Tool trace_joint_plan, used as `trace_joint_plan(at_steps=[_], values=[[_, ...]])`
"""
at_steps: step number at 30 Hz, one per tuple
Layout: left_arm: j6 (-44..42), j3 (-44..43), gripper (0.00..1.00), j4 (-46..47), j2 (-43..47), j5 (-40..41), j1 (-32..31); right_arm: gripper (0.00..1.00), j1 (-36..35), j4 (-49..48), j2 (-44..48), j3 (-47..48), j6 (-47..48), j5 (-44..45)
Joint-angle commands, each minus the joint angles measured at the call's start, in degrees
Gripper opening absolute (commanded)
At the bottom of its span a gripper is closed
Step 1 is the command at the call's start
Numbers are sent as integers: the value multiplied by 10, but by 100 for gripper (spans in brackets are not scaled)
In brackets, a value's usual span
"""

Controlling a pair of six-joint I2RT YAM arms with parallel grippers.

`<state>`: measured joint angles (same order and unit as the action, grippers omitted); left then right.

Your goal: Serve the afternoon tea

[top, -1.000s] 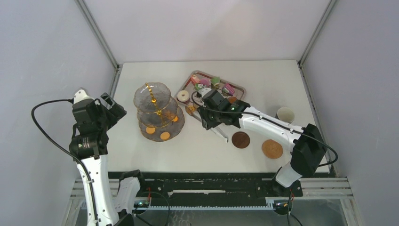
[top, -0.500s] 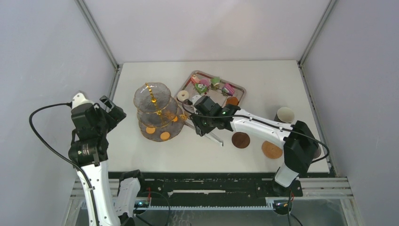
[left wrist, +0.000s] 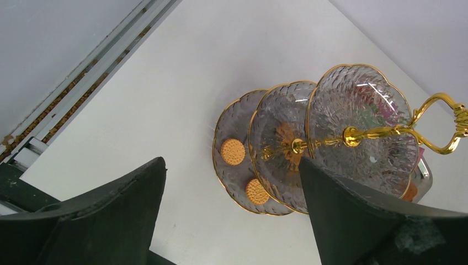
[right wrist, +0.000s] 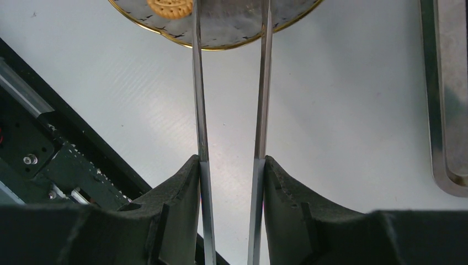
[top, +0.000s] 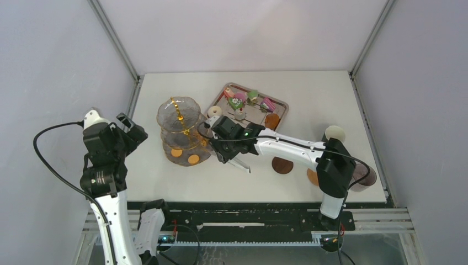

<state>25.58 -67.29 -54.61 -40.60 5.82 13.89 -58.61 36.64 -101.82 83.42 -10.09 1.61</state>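
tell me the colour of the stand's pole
Gold; the pole shows best in the left wrist view.

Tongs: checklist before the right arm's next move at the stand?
1. Grip: right gripper holds the tongs, both blades between its fingers: ok.
2. Aim: blades reach over the lowest tier of the stand: ok.
3. Load at the tong tips: cannot tell; cropped in the wrist view, unclear from above.
4. Room on that tier: ok; three cookies, bare glass beside them.
5. Clearance: left gripper open, off to the stand's side, not touching it: ok.
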Motion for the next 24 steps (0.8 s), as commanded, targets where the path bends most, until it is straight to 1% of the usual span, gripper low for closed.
trace_joint_plan(at_steps=[1,2,4,7,10,14,15,17,22,24], values=[[-2,-31,95,6,10,7,-4,42,-8,-2,-20,46,5,11],[-4,-31,95,5,13,16,-3,43,-9,7,-26,56,3,11],[-9,-31,95,4,18,30,-3,48,-10,11,-30,60,3,10],[-8,-29,95,4,18,30,-3,56,-13,1,-25,49,5,11],[-8,-22,95,8,20,24,-3,58,-13,14,-28,54,4,19],[-11,-19,95,6,20,32,-3,58,-13,6,-15,40,9,21],[-10,-20,95,7,20,31,-4,57,-13,3,-8,34,9,26],[-8,-19,95,8,19,29,-3,49,-13,-5,11,19,9,36],[-7,-21,95,13,13,24,-3,24,-7,-11,70,-21,-2,77],[-9,-23,95,14,10,24,-3,17,0,-11,91,-34,-5,89]])
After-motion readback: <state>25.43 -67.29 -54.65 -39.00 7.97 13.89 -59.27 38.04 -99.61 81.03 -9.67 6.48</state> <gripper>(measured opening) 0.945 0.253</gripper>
